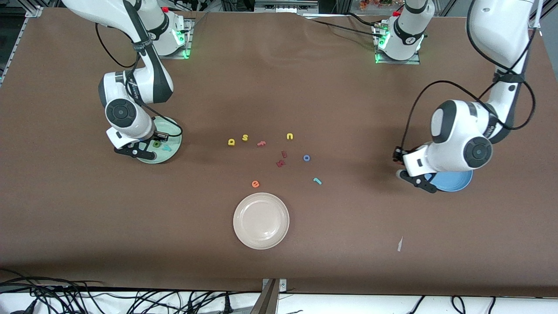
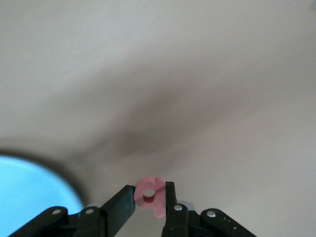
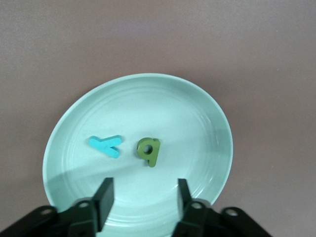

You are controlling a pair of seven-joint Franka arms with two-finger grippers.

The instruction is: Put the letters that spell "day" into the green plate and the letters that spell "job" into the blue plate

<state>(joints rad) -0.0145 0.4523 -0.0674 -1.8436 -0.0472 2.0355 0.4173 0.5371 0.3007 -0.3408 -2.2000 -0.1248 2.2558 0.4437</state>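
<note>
So, two letters are already parked in the green plate (image 3: 148, 103) at the right arm's end of the table: the teal y (image 3: 105, 145) and the olive-green d (image 3: 148, 150), lying side by side but not touching. The right gripper (image 3: 143, 197) is hung just over that plate with its fingers spread apart and nothing between them.

At the left arm's end, the left gripper (image 2: 150, 200) is clamped on the pink b (image 2: 151, 196), held up in the air beside the blue plate (image 1: 455, 183); what's inside that plate can't be made out.

Mid-table, the yellow a (image 1: 231, 141) is found next to a yellow s (image 1: 245, 138), with a yellow u (image 1: 290, 136) further toward the left arm's end. The blue o (image 1: 307, 158) and teal j (image 1: 318, 181) are left on the table, near some dark red letters (image 1: 281, 160). An orange e (image 1: 255, 184) sits just above the cream-white plate (image 1: 261, 220) in the front view.
</note>
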